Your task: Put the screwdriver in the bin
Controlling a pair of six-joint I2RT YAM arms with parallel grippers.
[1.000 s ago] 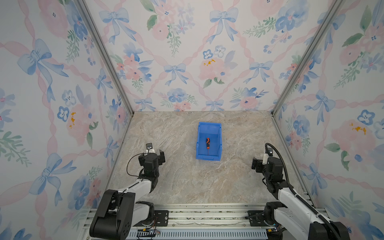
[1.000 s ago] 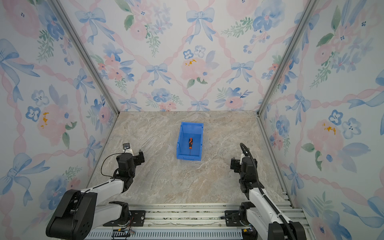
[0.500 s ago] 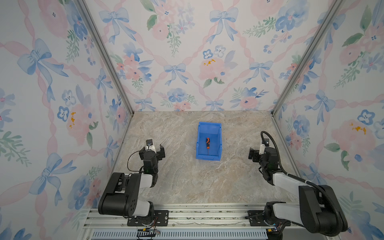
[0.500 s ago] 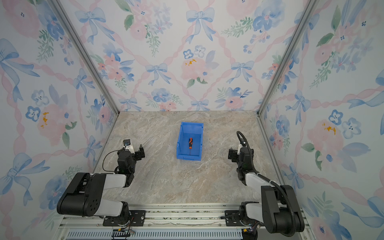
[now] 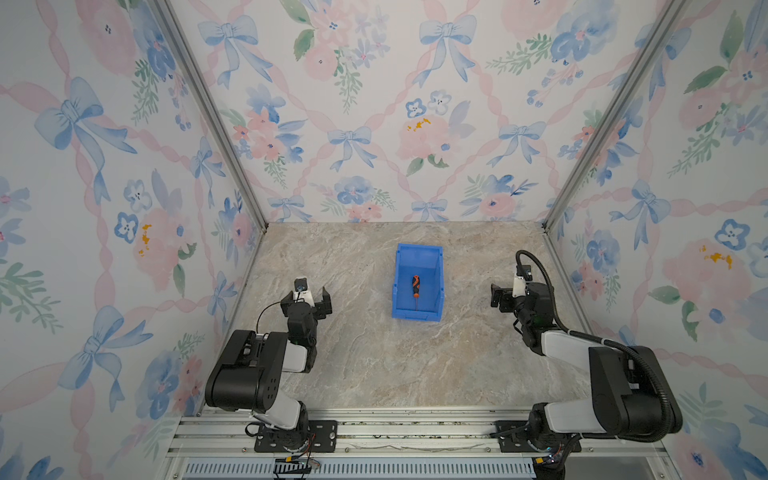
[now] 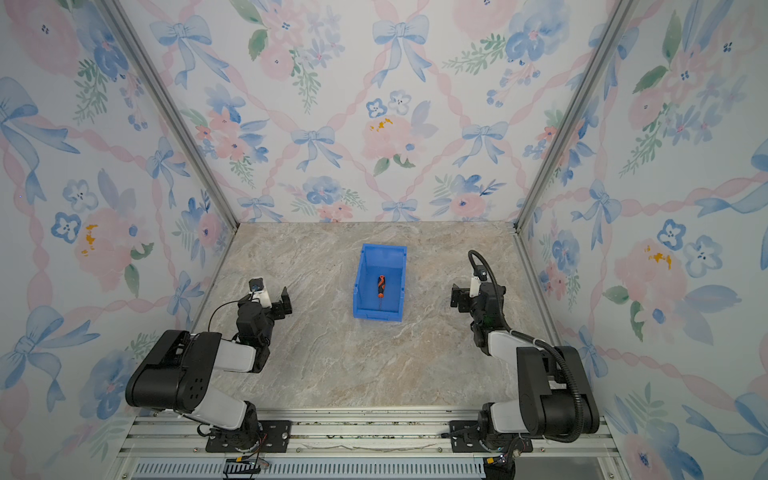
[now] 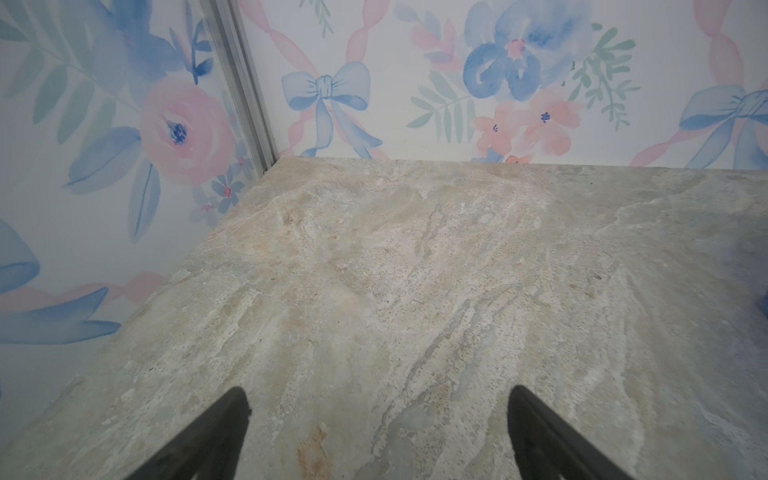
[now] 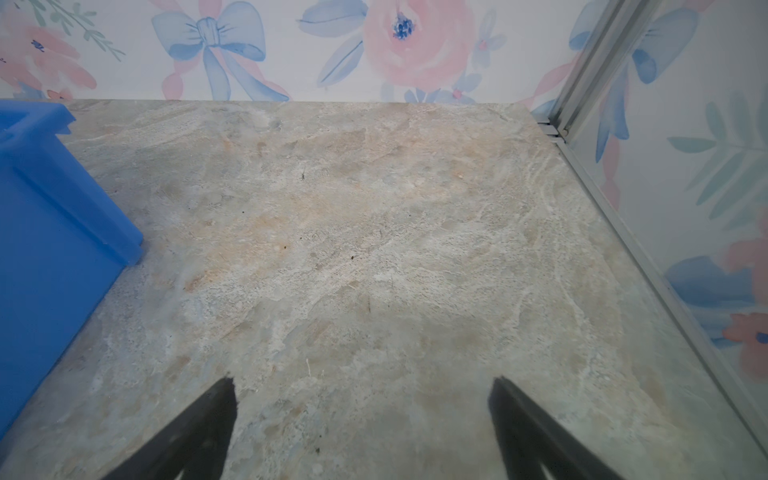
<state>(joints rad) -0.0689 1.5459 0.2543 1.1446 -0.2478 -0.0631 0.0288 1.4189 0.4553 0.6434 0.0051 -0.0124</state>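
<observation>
in both top views the screwdriver [image 5: 416, 286] is lying flat on the floor of the blue bin [image 5: 419, 258], with its orange-and-black handle toward the far wall and its shaft pointing at the low near wall. judging by that, the placing step is looking done, and both arms are reaching out above the worktop on either side of the bin.

the left fingers [image 7: 208, 440] are hanging spread wide with nothing between them, over bare worktop to the left of the bin and well apart from it. the right fingers [image 8: 199, 428] are likewise released and empty, to the right of the bin [image 8: 50, 216], which is showing at the edge of the right wrist view.

the next move is probably calling for nothing more than keeping both arms clear, so the bin is not getting nudged.

the worktop [image 5: 374, 365] is showing a beige marbled stone pattern. floral wallpaper [image 5: 374, 124] with blue bows is enclosing it on three sides, and an aluminium rail [image 5: 415, 428] is carrying the arm bases along the near edge.
</observation>
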